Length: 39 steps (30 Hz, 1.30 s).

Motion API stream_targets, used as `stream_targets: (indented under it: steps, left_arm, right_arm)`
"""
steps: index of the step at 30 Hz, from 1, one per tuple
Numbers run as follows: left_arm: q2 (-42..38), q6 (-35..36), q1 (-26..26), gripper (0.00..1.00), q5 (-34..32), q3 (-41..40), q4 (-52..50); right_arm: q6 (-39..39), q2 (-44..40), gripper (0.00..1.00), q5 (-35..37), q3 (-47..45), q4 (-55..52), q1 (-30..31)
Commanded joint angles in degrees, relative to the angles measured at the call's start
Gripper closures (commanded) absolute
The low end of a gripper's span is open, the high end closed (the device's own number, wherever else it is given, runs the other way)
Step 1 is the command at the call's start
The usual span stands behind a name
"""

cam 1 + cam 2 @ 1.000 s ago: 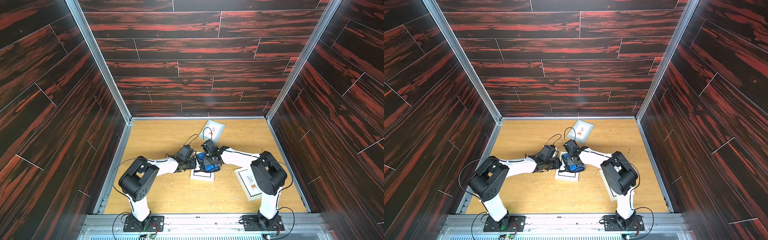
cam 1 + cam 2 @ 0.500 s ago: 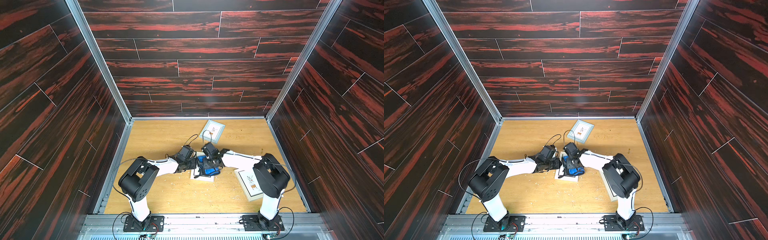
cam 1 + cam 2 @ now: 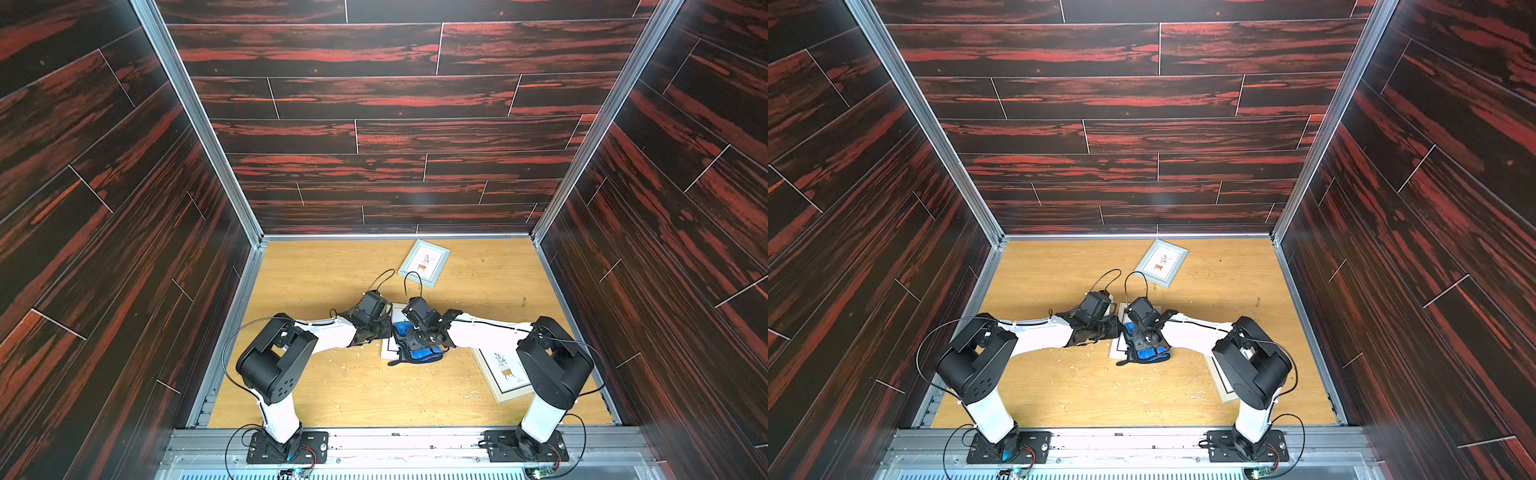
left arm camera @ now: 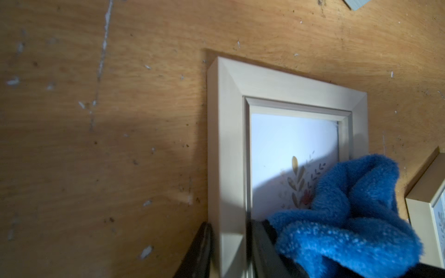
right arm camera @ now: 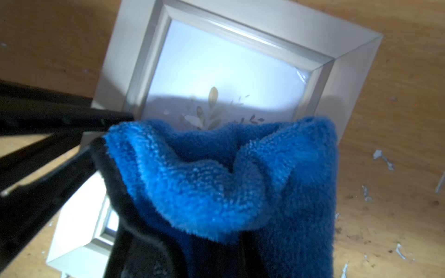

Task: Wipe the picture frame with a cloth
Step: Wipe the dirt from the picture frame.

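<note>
Nearest me, by the right arm's base, a beige wooden frame with a plant print lies flat on the tan wood-grain tabletop, partly hidden under that arm. White flecks dot the wood around it.

Further in, at the middle of the table, both arms meet over the cream-white rectangular picture frame, which lies face up. My left gripper has it by one long side. In the left wrist view its black fingers sit one outside the moulding and one on the glass side, closed on that rail.

My right gripper is clamped tight on the bright blue fluffy microfibre cloth with black edging. The cloth is bunched up and rests on the glass, covering the lower part of the leaf print. In both top views its black edging trails off the frame's near end.

Beyond that, close to the back wall, a grey-blue frame with a small print lies flat, well apart from the rest.
</note>
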Motion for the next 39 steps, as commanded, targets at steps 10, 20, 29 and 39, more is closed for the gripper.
stream_targets:
  steps: [10,20,29,39]
  left_arm:
    - [1.4,0.3,1.4,0.73,-4.8,-3.2,-7.6]
    - [1.7,1.2,1.3,0.73,-3.6,-2.6,-8.0]
    - [1.2,0.0,1.4,0.72,-4.1,-4.7,-6.1]
    - [1.2,0.1,1.4,0.72,-4.2,-4.4,-6.7]
  right_arm:
    - [-1.5,6.2,1.00,2.1,6.3,-4.8,-6.6]
    - [-0.7,14.0,1.00,-2.1,17.6,-2.3,-6.0]
    - [0.4,14.8,1.00,7.5,18.6,-8.2,-9.3]
    - [1.5,20.2,1.00,3.1,26.7,-8.6,-3.4]
